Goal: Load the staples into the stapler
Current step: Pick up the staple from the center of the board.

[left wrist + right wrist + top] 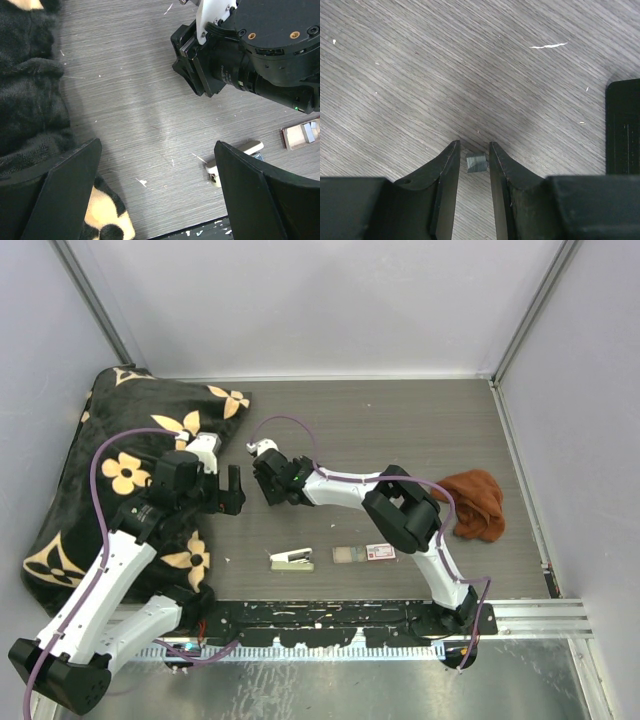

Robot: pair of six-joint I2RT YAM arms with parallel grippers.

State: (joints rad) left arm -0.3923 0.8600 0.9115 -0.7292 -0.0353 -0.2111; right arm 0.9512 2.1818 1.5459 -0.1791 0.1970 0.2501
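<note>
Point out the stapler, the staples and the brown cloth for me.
stapler [291, 560], top view, on the middle of its body.
staples [476, 163], right wrist view, on the grey strip's visible end.
brown cloth [475, 502], top view, on its bunched middle.

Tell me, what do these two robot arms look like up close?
The left arm and the right arm have white shells between chunky black joints. A purple cable loops along each. The left end effector and the right end effector are matte black, each with two tapering wedge-shaped fingers. Both stand on a scuffed black base plate.
</note>
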